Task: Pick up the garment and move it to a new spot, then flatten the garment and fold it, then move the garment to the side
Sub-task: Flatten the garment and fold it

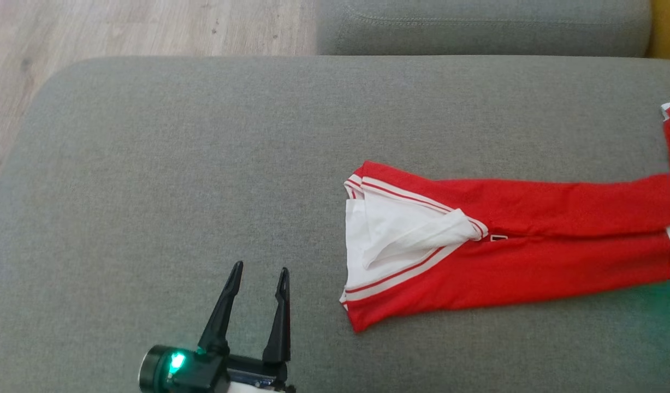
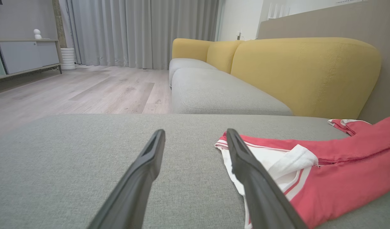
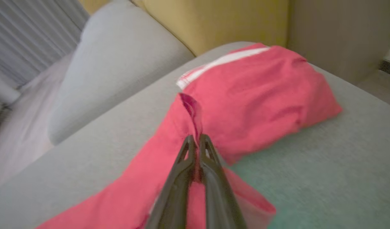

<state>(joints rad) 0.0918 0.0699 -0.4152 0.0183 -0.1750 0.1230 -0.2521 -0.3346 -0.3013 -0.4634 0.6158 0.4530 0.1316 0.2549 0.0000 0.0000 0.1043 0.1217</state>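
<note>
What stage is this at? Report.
Done: nothing certain; the red garment with white trim lies long and rumpled on the grey sofa cushion. In hand: right claw pinches its fabric; left claw open, apart from it. Left: flattening, folding, moving aside.

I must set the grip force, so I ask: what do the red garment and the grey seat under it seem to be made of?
Red garment: likely a thin, soft knit, matte; it wrinkles and bunches into a ridge where the right gripper pinches it. Grey seat: seemingly woven upholstery cloth, matte, with a fine speckled weave.
</note>
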